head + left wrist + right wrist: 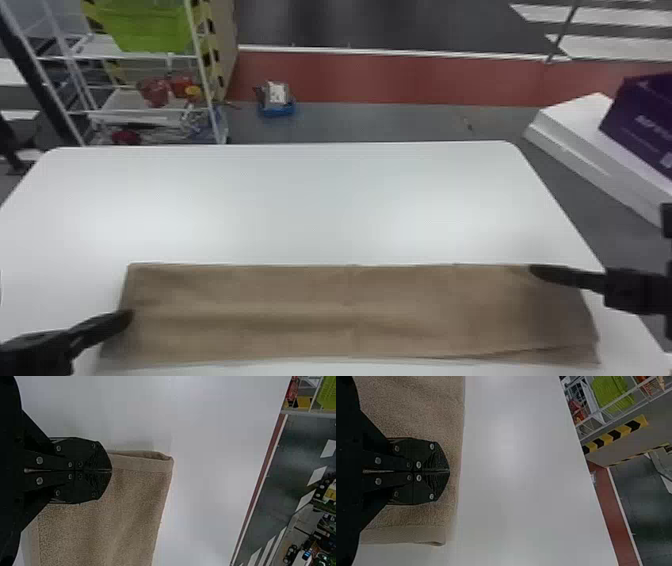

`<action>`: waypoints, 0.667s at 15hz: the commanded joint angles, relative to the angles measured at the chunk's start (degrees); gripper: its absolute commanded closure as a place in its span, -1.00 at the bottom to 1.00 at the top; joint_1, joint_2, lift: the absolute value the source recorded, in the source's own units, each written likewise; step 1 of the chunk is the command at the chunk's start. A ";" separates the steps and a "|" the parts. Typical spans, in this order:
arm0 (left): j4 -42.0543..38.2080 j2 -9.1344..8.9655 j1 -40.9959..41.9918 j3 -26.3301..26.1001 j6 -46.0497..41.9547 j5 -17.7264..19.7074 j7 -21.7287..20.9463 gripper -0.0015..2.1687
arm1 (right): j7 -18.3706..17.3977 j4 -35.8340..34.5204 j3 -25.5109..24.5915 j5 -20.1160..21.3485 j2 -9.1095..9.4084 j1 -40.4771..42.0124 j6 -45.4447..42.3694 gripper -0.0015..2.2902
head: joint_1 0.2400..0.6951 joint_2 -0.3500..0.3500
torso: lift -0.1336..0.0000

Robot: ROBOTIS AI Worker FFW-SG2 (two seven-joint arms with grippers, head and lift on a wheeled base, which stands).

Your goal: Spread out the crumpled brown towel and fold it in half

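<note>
The brown towel (320, 310) lies as a long flat strip along the table's near edge, with a slightly offset lower layer at its near right corner. My left gripper (127, 317) is at the towel's left end, my right gripper (537, 272) over its far right part. In the left wrist view the left gripper (111, 471) has its fingers together beside the hem of the towel (134, 494). The right gripper (449, 471) is likewise shut, above the towel (415, 411) near its far edge; whether cloth is pinched in either cannot be told.
The white table (310, 200) extends beyond the towel. Behind it on the left stands a wire rack (150, 107) with a green basket (150, 25). A purple box (645, 120) rests on a white surface at the right, and a small blue item (276, 107) is on the floor.
</note>
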 commanded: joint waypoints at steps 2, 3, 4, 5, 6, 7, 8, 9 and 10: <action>-4.04 -0.58 0.81 0.19 0.51 1.25 -0.68 0.89 | 1.66 -3.31 -4.42 -4.63 0.26 1.65 -2.00 -0.41 | 1.00 -0.22 | -0.84; -5.62 -0.58 1.43 0.37 1.56 1.87 -0.76 0.89 | 2.01 -4.62 -5.12 -5.59 0.43 2.18 -2.35 -0.88 | 1.00 -0.23 | -0.84; -8.34 -0.58 2.57 1.25 2.44 3.27 -0.76 0.89 | 2.01 -6.21 -6.44 -7.53 0.70 3.15 -2.53 -1.00 | 1.00 -0.24 | -0.84; -10.89 -0.58 3.63 2.65 3.50 6.17 -0.85 0.89 | 1.92 -8.32 -7.85 -8.93 1.31 4.11 -2.53 -1.00 | 1.00 -0.25 | -0.84; -12.83 -0.58 4.15 3.88 4.90 8.64 -0.59 0.89 | 1.92 -9.81 -8.81 -9.37 2.10 4.64 -2.70 -0.99 | 1.00 -0.25 | -0.84; -14.41 -0.58 4.68 4.76 5.08 9.78 -0.76 0.89 | 1.83 -11.13 -9.69 -9.64 3.07 4.99 -3.23 -0.97 | 1.00 -0.26 | -0.84; -15.38 -0.58 4.86 5.11 5.25 9.95 -0.85 0.89 | 1.66 -12.27 -10.84 -10.25 3.95 5.43 -3.23 -0.96 | 1.00 -0.26 | -0.84; -16.08 -0.58 4.86 5.90 5.25 11.01 -0.50 0.88 | 1.39 -12.97 -11.27 -10.69 4.39 5.87 -3.23 -0.96 | 1.00 -0.26 | -0.84; -16.25 -0.58 5.03 6.17 5.25 12.15 -0.06 0.61 | 0.95 -13.41 -11.54 -11.31 4.56 6.40 -3.23 -0.96 | 1.00 -0.26 | -0.84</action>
